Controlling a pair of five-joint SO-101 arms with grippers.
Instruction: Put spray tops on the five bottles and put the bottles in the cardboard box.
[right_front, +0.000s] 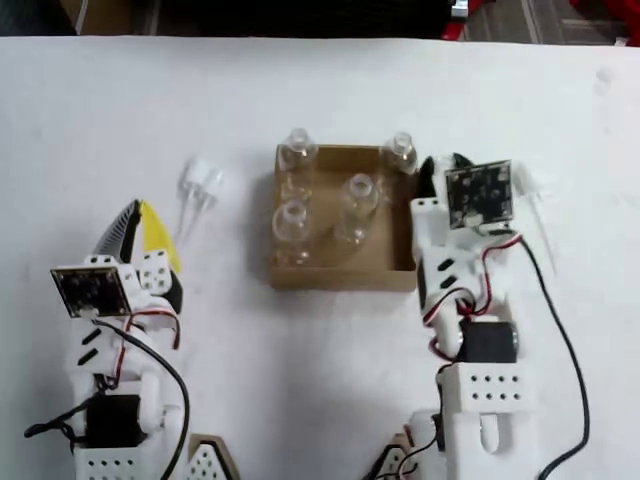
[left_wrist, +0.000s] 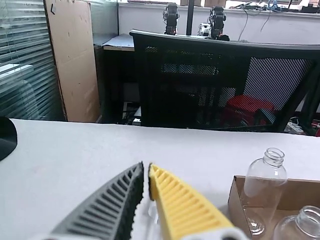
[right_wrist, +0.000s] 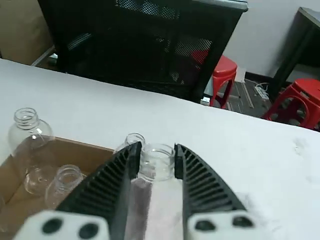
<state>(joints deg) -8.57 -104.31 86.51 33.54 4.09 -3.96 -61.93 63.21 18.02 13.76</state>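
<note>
The cardboard box (right_front: 345, 272) lies mid-table with several clear, uncapped bottles standing in it, such as one at the back left (right_front: 297, 152) and one in the middle (right_front: 357, 196). My right gripper (right_front: 440, 170) sits at the box's right rear corner. In the right wrist view the right gripper (right_wrist: 156, 147) is shut on the neck of an open bottle (right_wrist: 157, 161), with another bottle (right_wrist: 131, 140) just behind. White spray tops (right_front: 200, 185) lie left of the box. My left gripper (right_front: 136, 211), grey and yellow, is shut and holds nothing (left_wrist: 145, 171), just short of those tops.
Another white spray top (right_front: 535, 192) lies right of the right arm. In the left wrist view a bottle (left_wrist: 265, 187) stands in the box's corner (left_wrist: 239, 197). Cables trail from both arms near the front edge. A black chair (left_wrist: 210, 80) stands beyond the table.
</note>
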